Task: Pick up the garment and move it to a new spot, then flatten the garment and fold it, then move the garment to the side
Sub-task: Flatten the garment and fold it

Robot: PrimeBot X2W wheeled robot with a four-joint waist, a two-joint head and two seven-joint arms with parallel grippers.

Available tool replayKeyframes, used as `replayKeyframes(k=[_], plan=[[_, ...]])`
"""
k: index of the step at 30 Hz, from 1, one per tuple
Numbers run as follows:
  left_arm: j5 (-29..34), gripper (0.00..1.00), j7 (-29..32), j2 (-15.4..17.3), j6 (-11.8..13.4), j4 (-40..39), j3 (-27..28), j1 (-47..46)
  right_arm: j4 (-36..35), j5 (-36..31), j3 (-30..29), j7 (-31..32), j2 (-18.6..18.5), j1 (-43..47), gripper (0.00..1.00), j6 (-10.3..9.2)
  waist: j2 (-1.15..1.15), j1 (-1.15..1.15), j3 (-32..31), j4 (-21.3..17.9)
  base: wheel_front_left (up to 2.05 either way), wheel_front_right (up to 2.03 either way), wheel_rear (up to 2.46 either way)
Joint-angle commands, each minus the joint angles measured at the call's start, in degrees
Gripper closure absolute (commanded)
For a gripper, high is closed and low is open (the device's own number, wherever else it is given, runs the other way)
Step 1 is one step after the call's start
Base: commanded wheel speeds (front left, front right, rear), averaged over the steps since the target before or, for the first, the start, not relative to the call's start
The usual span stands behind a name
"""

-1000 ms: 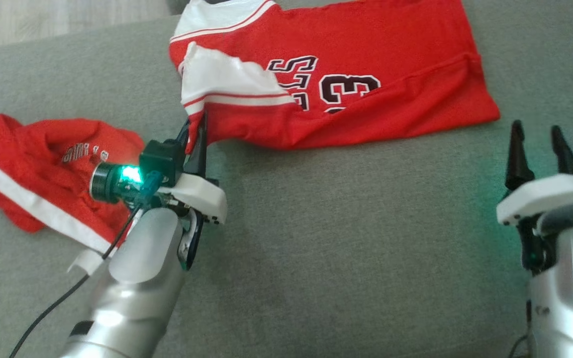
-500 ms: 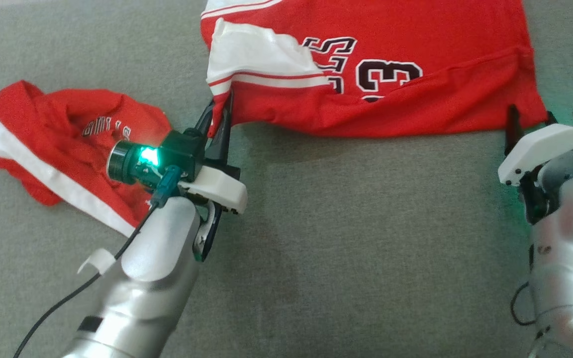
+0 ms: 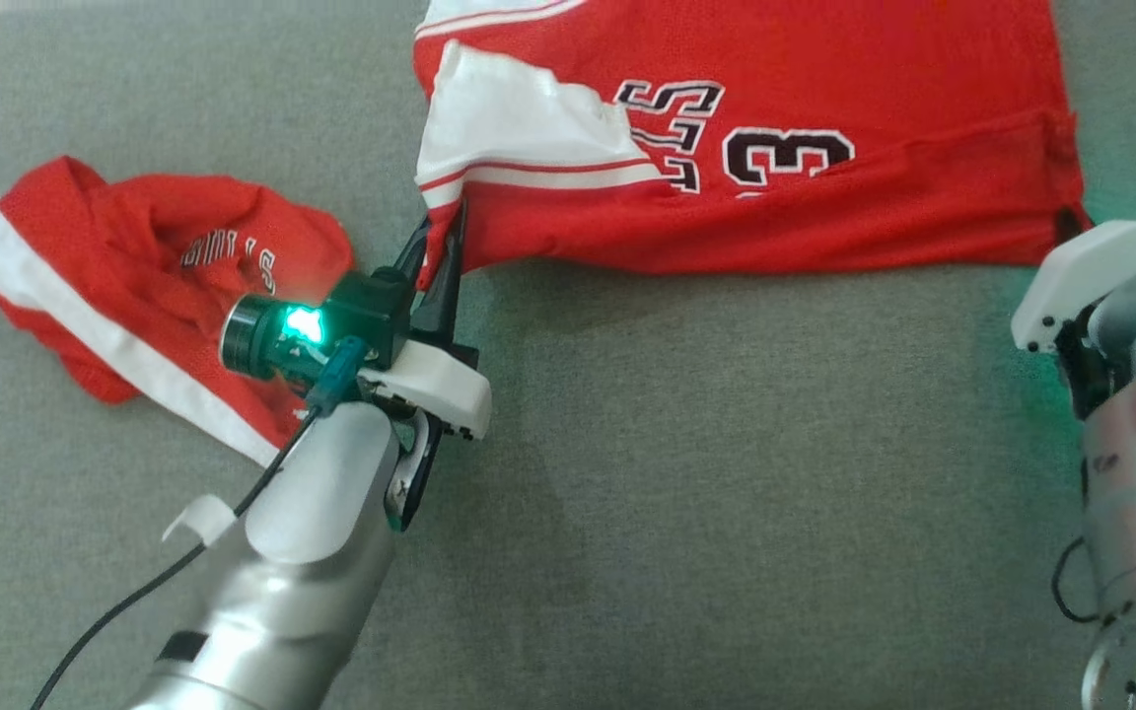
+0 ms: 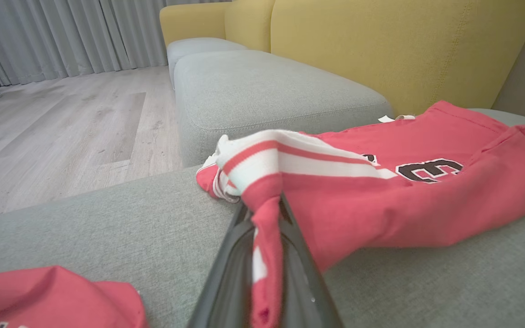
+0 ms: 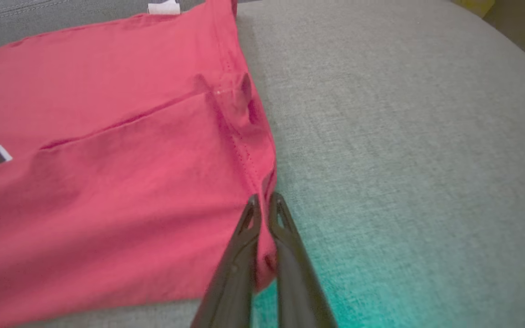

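Observation:
The garment (image 3: 824,197), a red jersey with white striped trim and dark numbers, lies spread across the far part of the grey cushion (image 3: 726,444). My left gripper (image 3: 442,232) is shut on its near left corner by the white trim; in the left wrist view the red cloth (image 4: 262,237) runs down between the fingers of that gripper (image 4: 265,212). At the near right corner my right gripper (image 5: 265,200) is shut on the garment's edge (image 5: 262,182). In the head view its fingers are mostly hidden behind the white wrist mount (image 3: 1081,276).
A second red garment (image 3: 134,286) with a white stripe lies crumpled left of my left arm. A black cable (image 3: 134,602) trails from that arm. Beyond the cushion are another grey seat (image 4: 253,86), a yellow backrest (image 4: 381,45) and a wooden floor (image 4: 62,127).
The right gripper has moved forward to the garment's near right corner and shut on it. The left gripper stays shut on its corner. The head camera has shifted.

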Motion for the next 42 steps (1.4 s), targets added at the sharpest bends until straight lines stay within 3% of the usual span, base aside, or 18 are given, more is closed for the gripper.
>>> replayKeyframes(k=[1, 9, 17, 26, 34, 35, 36, 38, 42], plan=[[-0.44, 1.00, -0.13, 1.08, 0.45, -0.97, 1.80, -0.82, -0.79, -0.09, 1.36, -0.93, -1.51, 0.16, 1.00, -0.04, 0.00, 0.00, -1.44, -0.62, 0.00, 0.00, 0.00], [-1.20, 1.00, 1.27, 1.94, -0.08, 2.99, 0.87, 2.31, 0.34, 3.50, 7.10, -2.53, -5.72, 3.17, 1.00, -0.04, 0.00, 0.00, -7.75, -2.40, 0.00, 0.00, 0.00], [-3.34, 1.00, 7.28, 2.22, -3.02, 2.15, -1.23, 7.73, -1.85, 10.82, 17.28, 3.15, -10.26, 10.26, 1.00, -0.04, 0.00, 0.00, -13.71, -3.07, 0.00, 0.00, 0.00], [-4.12, 1.00, 16.25, 4.46, -4.32, -5.68, -4.23, 14.09, -14.27, 21.15, 21.44, 11.30, -15.39, 22.55, 1.00, -0.04, 0.00, 0.00, -16.86, -2.14, 0.00, 0.00, 0.00], [-4.34, 1.00, 19.36, 5.98, -2.43, -12.34, -4.57, 16.65, -27.09, 23.01, 17.57, 16.03, -13.68, 30.02, 1.00, -0.04, 0.00, 0.00, -15.28, -2.05, 0.00, 0.00, 0.00], [-4.42, 1.00, 19.50, 6.03, -2.33, -12.70, -4.60, 16.80, -28.37, 22.78, 16.70, 15.94, -13.05, 30.49, 0.18, -0.04, 0.00, 0.00, -15.07, -2.04, 0.00, 0.00, 0.00], [-4.59, 1.00, 19.60, 6.04, -2.25, -12.96, -4.57, 16.94, -29.40, 22.73, 15.55, 15.97, -12.20, 30.89, 0.00, -0.04, 0.00, 0.00, -14.90, -2.05, 0.00, 0.00, 0.00], [-4.36, 0.00, 18.95, 6.22, -1.72, -13.51, -4.46, 16.91, -31.65, 22.55, 13.60, 15.20, -10.47, 31.42, 0.00, -0.04, 0.00, 0.00, -14.58, -2.08, 0.00, 0.00, 0.00], [-4.19, 0.00, 16.83, 6.08, -0.57, -14.13, -3.83, 16.63, -35.30, 22.43, 11.13, 10.93, -7.66, 31.43, 0.00, -0.04, 0.00, 0.00, -14.17, -2.07, 0.00, 0.00, 0.00]])
